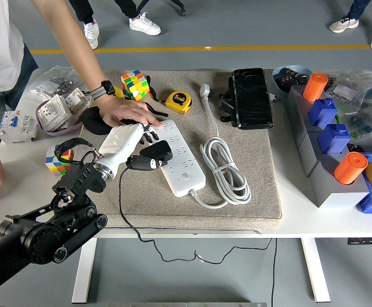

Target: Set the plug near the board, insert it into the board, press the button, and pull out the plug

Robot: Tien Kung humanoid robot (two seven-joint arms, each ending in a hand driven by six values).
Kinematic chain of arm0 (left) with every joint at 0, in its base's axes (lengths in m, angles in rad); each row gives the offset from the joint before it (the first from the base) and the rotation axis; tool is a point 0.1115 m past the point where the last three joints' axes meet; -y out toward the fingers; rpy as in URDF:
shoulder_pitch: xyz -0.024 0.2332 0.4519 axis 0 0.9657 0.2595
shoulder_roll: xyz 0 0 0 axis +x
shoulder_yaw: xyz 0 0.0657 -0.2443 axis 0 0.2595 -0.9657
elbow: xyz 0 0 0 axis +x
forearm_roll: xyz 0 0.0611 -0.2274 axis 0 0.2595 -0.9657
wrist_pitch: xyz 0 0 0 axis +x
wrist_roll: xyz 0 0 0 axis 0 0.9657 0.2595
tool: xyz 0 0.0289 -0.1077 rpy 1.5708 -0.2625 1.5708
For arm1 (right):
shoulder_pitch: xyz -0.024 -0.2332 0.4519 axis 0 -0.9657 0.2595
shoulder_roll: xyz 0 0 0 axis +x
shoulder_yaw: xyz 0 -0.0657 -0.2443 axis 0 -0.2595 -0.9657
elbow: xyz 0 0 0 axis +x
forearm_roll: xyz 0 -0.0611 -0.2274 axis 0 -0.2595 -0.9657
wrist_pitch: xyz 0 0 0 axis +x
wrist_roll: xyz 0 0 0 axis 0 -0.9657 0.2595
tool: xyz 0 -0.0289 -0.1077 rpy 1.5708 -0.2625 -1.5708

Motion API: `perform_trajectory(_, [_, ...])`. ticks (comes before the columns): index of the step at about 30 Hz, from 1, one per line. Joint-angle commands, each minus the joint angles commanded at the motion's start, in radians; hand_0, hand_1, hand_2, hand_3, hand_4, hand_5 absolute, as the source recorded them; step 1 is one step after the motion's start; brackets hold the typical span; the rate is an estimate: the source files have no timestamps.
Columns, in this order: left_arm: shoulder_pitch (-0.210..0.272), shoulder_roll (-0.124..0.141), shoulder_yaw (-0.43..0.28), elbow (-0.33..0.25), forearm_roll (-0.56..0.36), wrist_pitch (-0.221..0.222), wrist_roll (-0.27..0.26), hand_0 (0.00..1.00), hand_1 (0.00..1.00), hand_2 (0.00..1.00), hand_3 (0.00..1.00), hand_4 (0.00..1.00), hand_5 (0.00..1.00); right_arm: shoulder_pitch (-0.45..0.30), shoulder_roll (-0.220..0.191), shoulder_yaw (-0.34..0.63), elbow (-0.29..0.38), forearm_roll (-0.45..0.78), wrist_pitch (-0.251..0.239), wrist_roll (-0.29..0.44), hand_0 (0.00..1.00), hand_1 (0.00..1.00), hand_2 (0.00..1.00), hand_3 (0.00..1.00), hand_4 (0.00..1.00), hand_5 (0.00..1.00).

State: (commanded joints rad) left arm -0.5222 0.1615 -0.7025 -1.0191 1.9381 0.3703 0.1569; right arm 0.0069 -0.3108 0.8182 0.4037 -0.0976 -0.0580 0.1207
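A white power strip [180, 161] lies slanted on the beige mat [262, 185], its coiled white cable [227, 169] to its right. The black plug [152, 155] sits at the strip's left edge over its middle sockets, and its thin black cord [123, 211] drops over the table's front edge. My left hand [141, 144], white with dark fingers, reaches in from the lower left and is shut on the plug from the left side; the spare fingers [148, 132] point toward the strip's far end. A person's hand [128, 114] presses on that far end.
A Rubik's cube [134, 84], a yellow tape measure [178, 101] and a black case [251, 97] lie at the mat's back. A second cube [59, 157] sits left of my arm. Grey and blue blocks with orange cylinders [331, 137] fill the right side.
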Motion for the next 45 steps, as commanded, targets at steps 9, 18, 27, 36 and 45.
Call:
perform_trajectory(9, [-0.003, -0.001, 0.012, 0.009, -0.006, 0.006, -0.005, 0.274, 0.458, 0.501, 0.533, 0.861, 0.143, 0.000, -0.002, -0.005, 0.001, -0.001, -0.001, 0.000, 0.585, 0.635, 0.538, 0.479, 0.739, 0.441])
perform_trajectory(18, [-0.002, 0.000, 0.026, 0.009, -0.020, 0.011, -0.009, 0.220, 0.285, 0.337, 0.465, 0.782, 0.122, -0.002, -0.003, -0.002, 0.002, -0.002, -0.001, -0.001, 0.583, 0.634, 0.537, 0.479, 0.738, 0.442])
perform_trajectory(27, [0.006, 0.001, 0.003, 0.008, -0.056, 0.054, -0.073, 0.216, 0.280, 0.331, 0.442, 0.779, 0.127, -0.004, 0.000, -0.002, 0.001, -0.003, 0.000, 0.000, 0.582, 0.635, 0.538, 0.479, 0.738, 0.442])
perform_trajectory(36, [0.013, 0.010, -0.045, 0.000, -0.047, 0.051, -0.087, 0.212, 0.272, 0.329, 0.441, 0.767, 0.141, -0.003, 0.001, 0.003, 0.001, -0.004, 0.000, 0.000, 0.584, 0.635, 0.537, 0.478, 0.737, 0.441])
perform_trajectory(45, [0.049, 0.044, -0.106, 0.029, -0.015, 0.042, -0.086, 0.212, 0.270, 0.325, 0.446, 0.770, 0.147, -0.005, 0.001, 0.003, 0.001, -0.004, 0.000, 0.000, 0.584, 0.634, 0.537, 0.479, 0.738, 0.440])
